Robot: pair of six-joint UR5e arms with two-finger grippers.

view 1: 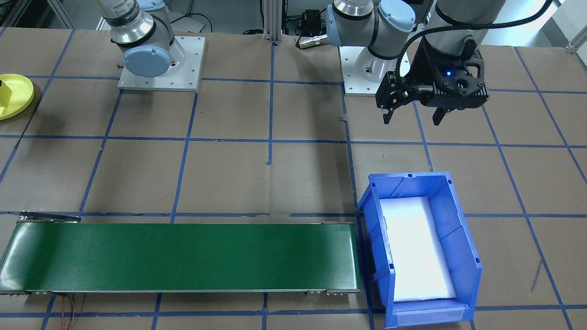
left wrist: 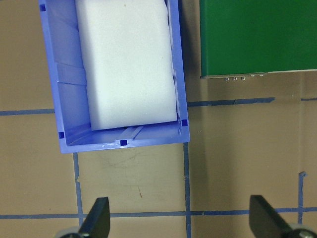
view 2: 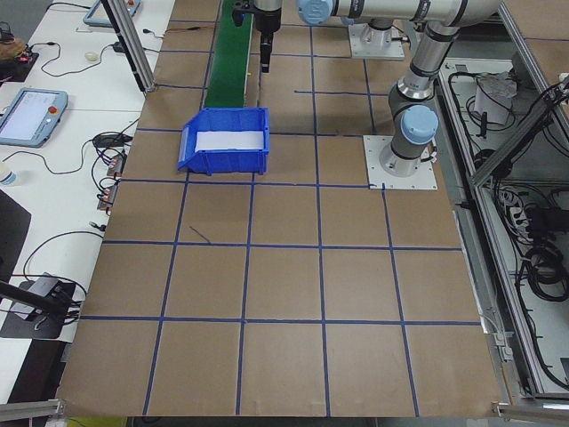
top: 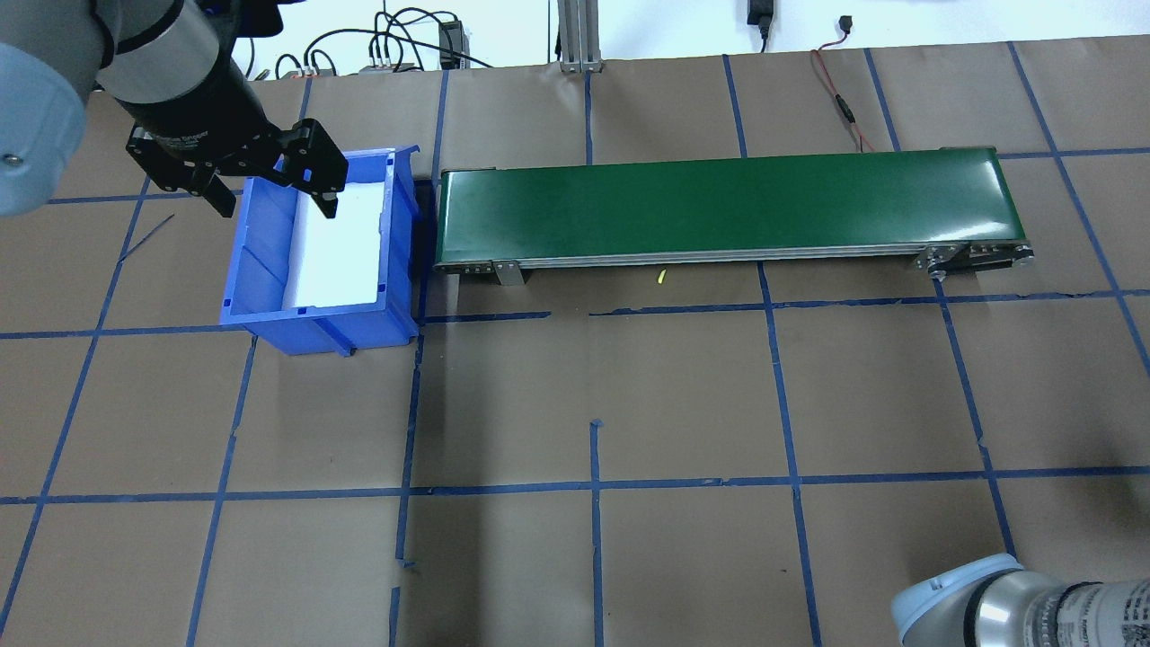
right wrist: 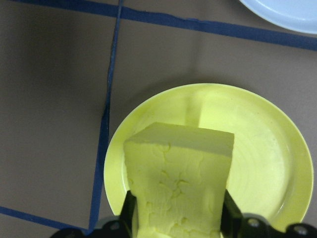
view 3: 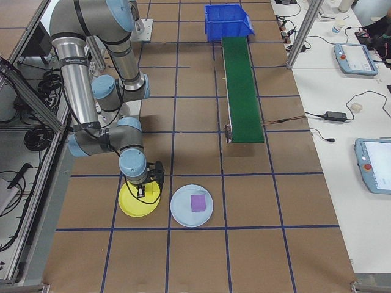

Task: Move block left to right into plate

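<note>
The right gripper, closed on a yellow foam block, hangs over the round yellow plastic plate; the left gripper gapes empty near the blue plastic bin holding a white foam slab.

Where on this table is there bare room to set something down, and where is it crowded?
Free: the brown paper between the conveyor and the robot's side, and the table end in front of the blue bin in the exterior left view. Crowded: the yellow plate, with the right gripper holding the yellow block over it, beside the pale blue plate.
</note>
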